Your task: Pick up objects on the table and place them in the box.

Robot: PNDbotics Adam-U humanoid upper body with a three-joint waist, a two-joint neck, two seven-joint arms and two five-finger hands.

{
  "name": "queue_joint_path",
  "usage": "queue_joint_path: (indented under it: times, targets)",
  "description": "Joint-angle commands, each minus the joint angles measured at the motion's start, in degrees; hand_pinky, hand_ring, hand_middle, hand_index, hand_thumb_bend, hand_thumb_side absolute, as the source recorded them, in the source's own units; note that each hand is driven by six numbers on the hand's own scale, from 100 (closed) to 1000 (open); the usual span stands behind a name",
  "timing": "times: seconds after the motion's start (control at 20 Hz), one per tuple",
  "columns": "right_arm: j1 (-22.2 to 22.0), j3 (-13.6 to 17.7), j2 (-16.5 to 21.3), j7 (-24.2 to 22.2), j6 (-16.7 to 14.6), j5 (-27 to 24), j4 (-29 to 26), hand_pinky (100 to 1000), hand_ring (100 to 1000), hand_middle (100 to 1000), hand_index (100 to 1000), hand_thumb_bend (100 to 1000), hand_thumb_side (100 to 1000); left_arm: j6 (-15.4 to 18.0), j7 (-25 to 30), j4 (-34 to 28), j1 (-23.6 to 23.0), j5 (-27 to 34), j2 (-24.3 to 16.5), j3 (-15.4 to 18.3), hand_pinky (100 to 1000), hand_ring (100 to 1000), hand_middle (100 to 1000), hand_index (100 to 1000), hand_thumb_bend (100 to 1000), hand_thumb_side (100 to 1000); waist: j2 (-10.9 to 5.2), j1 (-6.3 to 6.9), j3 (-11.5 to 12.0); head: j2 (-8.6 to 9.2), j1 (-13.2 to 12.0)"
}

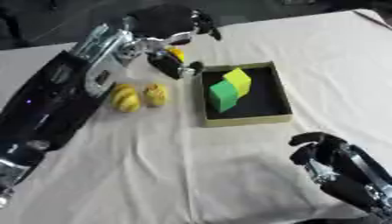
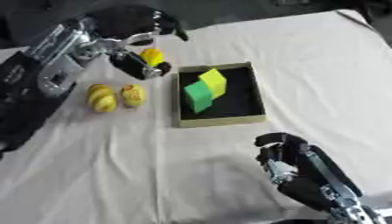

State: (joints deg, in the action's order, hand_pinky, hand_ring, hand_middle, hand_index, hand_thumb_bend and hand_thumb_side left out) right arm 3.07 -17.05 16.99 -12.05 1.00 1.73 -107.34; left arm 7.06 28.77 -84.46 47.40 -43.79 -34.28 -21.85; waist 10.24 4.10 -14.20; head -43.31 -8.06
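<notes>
White cloth-covered table (image 1: 191,175). Shallow black box with tan rim (image 1: 246,120), frame centre, holds green block (image 1: 222,96) and yellow block (image 1: 238,80). Left hand (image 2: 138,61), upper left, open and empty, above small yellow object (image 2: 152,56), not yet boxed. Two yellow rounded objects (image 1: 139,97) left of box remain. Right hand (image 2: 287,157), lower right, idle, fingers curled, empty.

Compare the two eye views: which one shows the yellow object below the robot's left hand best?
The right eye view: the yellow object shows clear between the left hand's thumb and fingers. In the left eye view, the hand covers most of it, leaving only a small yellow patch.

left robot hand (image 2: 134,41): raised, fingers open | right robot hand (image 2: 287,159): low, curled, idle
</notes>
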Motion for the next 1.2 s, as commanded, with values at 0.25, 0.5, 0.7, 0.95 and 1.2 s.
queue_joint_path:
  times: [0.25,0.5,0.7,0.95,1.2]
  targets:
    - [-0.1,1.5,1.0,1.2,-0.3,0.7,-0.5,619,618,679,747,100,368,-3.1,4.6,6.4,-5.1,0.1,-7.2,4.4,803,786,770,865,293,145,-1.19,0.28,1.2,-0.8,1.2]
    - [-0.1,2.0,0.9,1.8,-0.4,0.7,-0.5,619,618,679,747,100,366,-0.3,6.5,11.7,-6.2,-4.5,-6.4,5.1,809,804,786,876,326,132,-1.18,0.12,1.3,-0.81,1.2]
    - [-0.2,2.0,0.7,1.8,-0.4,0.5,-0.5,619,618,679,747,100,371,1.3,4.4,14.2,-5.5,-8.3,-4.8,5.1,822,832,820,898,343,114,-1.18,-0.11,1.1,-0.81,1.2]
    - [-0.1,1.9,0.7,1.7,-0.3,0.4,-0.5,619,618,679,747,100,369,3.4,2.3,17.6,-4.3,-11.0,-2.2,4.7,830,852,846,911,341,115,-1.13,-0.26,0.9,-0.81,1.1]
    - [0.0,2.0,0.6,1.7,-0.3,0.4,-0.5,620,618,680,747,100,369,5.0,1.7,19.2,-4.1,-10.9,-0.8,4.0,827,847,845,905,328,120,-1.03,-0.26,0.7,-0.81,1.0]
